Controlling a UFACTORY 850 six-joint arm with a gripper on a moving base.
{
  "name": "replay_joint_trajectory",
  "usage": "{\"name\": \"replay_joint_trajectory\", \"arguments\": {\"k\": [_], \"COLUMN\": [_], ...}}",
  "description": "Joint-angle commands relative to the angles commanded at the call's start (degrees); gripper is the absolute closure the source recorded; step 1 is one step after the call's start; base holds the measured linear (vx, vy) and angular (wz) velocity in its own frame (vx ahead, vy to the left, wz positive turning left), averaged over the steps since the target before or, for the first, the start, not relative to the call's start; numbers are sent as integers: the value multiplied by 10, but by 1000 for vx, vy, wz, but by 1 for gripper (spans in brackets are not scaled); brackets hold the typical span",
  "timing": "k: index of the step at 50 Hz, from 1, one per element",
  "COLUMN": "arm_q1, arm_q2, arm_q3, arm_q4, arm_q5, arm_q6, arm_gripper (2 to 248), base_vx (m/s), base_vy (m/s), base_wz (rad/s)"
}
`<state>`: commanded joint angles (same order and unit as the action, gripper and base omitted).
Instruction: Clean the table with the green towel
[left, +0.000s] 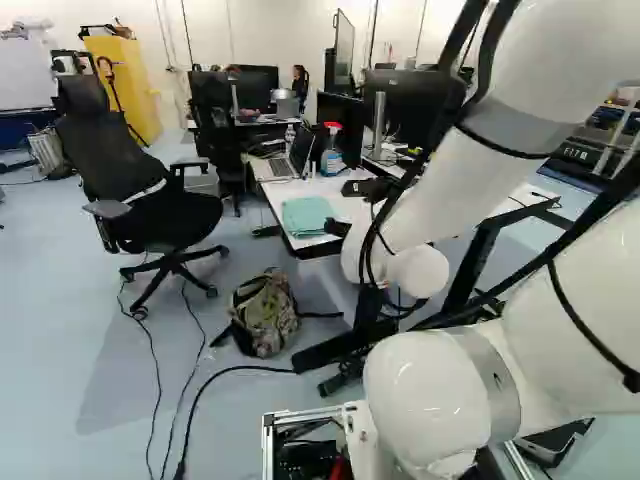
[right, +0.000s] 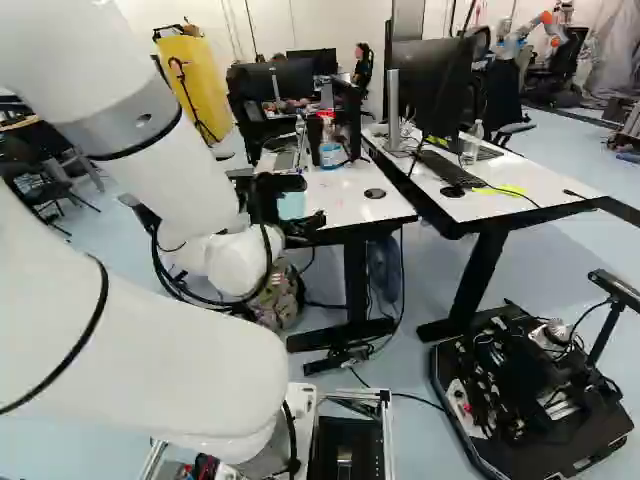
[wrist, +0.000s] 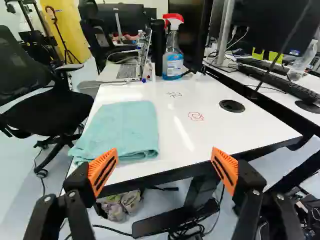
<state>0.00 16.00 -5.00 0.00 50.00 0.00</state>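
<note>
Counter has a red mark; your fingers are spread, towel ahead, off-ctr: close w/o realigning & you'd prob. miss.

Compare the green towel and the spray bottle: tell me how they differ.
The towel lies folded flat, while the spray bottle stands upright. The towel is a plain pale blue-green; the bottle is see-through with blue liquid and a red and white spray head. The towel is nearer the open gripper, the bottle farther off. Both rest on the white tabletop.
</note>
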Motion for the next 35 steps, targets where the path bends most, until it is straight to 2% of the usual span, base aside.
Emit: {"name": "replay_joint_trajectory", "arguments": {"k": [1, 35], "arm_q1": [4, 28], "arm_q2": [-9, -69], "arm_q3": [-15, -118], "arm_q4": [0, 0], "arm_q5": [0, -7], "arm_q6": [0, 0], "arm_gripper": [3, 3], "base_vx": [0, 0], "base_vy": [0, 0], "base_wz": [0, 0]}}
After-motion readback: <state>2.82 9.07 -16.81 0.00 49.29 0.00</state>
